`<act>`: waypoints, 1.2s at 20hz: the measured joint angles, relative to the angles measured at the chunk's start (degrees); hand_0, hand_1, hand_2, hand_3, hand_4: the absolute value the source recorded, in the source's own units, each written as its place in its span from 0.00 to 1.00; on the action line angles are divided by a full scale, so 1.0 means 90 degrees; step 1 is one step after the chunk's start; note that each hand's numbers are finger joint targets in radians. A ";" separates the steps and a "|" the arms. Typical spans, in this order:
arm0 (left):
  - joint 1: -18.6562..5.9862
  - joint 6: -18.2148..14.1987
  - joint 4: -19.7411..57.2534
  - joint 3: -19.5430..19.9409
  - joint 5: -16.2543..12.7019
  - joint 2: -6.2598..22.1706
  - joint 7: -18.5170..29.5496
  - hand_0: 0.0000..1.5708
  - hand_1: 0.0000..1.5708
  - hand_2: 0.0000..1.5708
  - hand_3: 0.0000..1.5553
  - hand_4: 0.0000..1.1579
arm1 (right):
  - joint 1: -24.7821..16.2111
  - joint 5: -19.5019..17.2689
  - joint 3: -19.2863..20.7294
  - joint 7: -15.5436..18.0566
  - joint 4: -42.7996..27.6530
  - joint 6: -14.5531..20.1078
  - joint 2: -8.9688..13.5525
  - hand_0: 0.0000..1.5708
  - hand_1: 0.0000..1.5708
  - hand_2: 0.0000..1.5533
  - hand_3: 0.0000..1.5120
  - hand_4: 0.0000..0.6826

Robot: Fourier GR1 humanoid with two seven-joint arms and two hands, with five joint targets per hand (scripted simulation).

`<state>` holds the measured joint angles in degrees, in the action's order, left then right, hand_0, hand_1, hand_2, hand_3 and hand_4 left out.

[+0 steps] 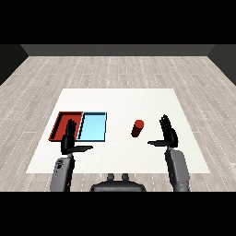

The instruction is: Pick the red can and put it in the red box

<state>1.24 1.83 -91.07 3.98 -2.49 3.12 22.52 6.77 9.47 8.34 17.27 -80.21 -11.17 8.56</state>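
At the left of the white table (pixel 120 99), the red tray (pixel 62 120) is seen lying flat, with the light blue tray (pixel 93 126) set touching it on its right side, the two long edges running together. The red tray holds nothing that can be seen, so the placing step is judged not yet done. Over the near edge of the red tray the left hand (pixel 69 140) is held upright, its fingers straight and its thumb stretched out toward the middle of the table; nothing is grasped by it, and it partly hides the tray's near rim. It is judged to be parked there in a neutral pose, not engaged in the task. Further right, well apart from both trays, the red can (pixel 137 128) stands on the bare table, leaning slightly as viewed. Just to the right of the can the right hand (pixel 168 135) is raised, its fingers straight and spread upward and its thumb pointed toward the can, with a clear gap between them. This open pose beside the can is judged to suit a reach and a curl round its side.
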 measured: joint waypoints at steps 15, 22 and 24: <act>-0.0051 -0.0052 0.0064 -0.0070 0.0051 -0.0100 0.0019 0.00 0.00 0.00 0.00 0.00 | 0.0665 0.0080 0.0118 0.0285 0.1078 -0.0085 -0.0088 0.00 0.00 0.00 0.00 0.00; -0.0043 -0.0070 -0.0133 -0.0101 -0.0024 -0.0107 -0.0162 0.00 0.00 0.00 0.00 0.00 | 0.1214 0.0084 0.0109 0.0381 0.1865 0.0093 -0.0250 0.00 0.00 0.00 0.00 0.00; -0.0164 -0.0081 -0.0116 -0.0092 -0.0046 -0.0098 -0.0265 0.00 0.00 0.00 0.00 0.00 | 0.1366 0.0085 0.0083 0.0435 0.2085 0.0155 -0.0334 0.00 0.00 0.00 0.00 0.00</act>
<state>-0.24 1.11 -92.11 3.15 -2.90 2.24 20.13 19.06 10.24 9.09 21.18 -61.44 -9.78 5.55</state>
